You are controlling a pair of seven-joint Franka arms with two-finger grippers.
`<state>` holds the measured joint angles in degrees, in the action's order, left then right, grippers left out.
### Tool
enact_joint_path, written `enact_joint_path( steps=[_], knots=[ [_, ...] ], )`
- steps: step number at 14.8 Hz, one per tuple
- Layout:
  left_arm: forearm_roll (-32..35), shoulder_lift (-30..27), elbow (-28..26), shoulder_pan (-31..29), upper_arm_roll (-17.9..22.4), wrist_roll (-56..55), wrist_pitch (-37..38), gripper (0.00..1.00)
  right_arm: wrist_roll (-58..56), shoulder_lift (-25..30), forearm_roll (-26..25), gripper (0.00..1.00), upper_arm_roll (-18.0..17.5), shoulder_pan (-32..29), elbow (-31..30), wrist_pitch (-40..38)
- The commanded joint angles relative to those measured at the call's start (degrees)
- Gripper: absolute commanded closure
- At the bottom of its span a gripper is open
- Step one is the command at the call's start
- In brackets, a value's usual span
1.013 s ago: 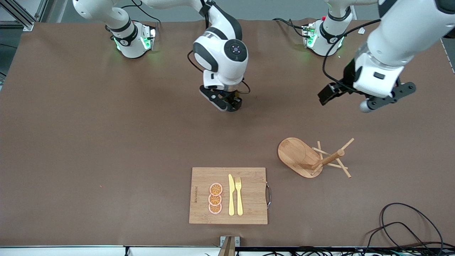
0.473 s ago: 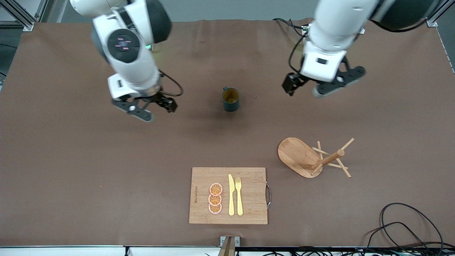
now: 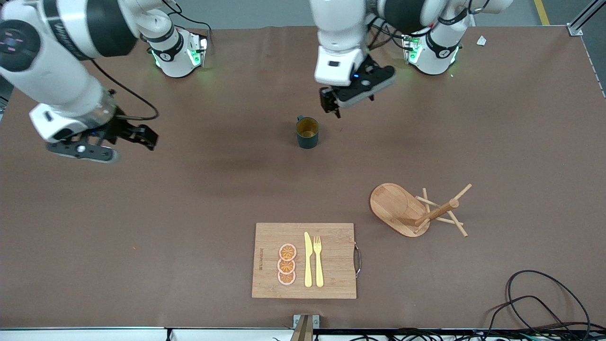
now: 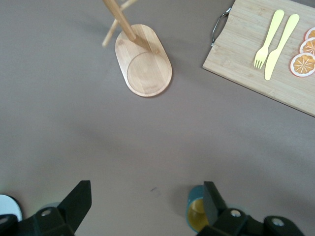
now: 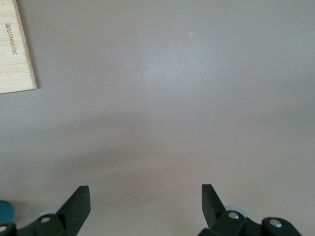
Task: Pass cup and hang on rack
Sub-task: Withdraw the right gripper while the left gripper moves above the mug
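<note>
The dark teal cup [image 3: 307,133] with a yellow-orange inside stands upright on the brown table, its handle toward the robots' bases. My left gripper [image 3: 356,91] hangs open and empty just beside and above the cup, toward the left arm's end. In the left wrist view [image 4: 145,189] the cup [image 4: 196,214] shows partly hidden by one finger. The wooden rack [image 3: 402,210] stands nearer to the front camera than the cup and also shows in the left wrist view [image 4: 144,61]. My right gripper [image 3: 85,150] is open and empty over bare table at the right arm's end; its wrist view [image 5: 145,191] shows mostly table below it.
A wooden cutting board [image 3: 265,279] with a yellow knife, a fork and orange slices lies near the front edge. It shows in the left wrist view [image 4: 236,54], and its corner shows in the right wrist view [image 5: 15,49]. Black cables [image 3: 544,303] lie at the front corner by the left arm's end.
The right gripper drew away from the cup toward the right arm's end, leaving the cup standing. The left gripper moved from its end of the table to beside the cup.
</note>
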<state>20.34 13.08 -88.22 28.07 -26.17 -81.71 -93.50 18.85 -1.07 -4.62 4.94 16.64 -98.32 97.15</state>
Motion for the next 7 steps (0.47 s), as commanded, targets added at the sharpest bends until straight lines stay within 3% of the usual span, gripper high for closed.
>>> enact_joint_path(
  steps=[1,7],
  knots=[
    [4.5,0.1,-4.3,4.5,0.2,-7.8,-2.9,0.00,-7.5,4.7,-0.9,0.00,-1.3,-4.5,-3.1,1.7],
    [17.9,9.3,-5.6,16.5,0.2,-25.5,-3.2,0.01,-24.8,6.3,2.3,0.00,-0.5,-16.4,-2.7,2.0]
  ],
)
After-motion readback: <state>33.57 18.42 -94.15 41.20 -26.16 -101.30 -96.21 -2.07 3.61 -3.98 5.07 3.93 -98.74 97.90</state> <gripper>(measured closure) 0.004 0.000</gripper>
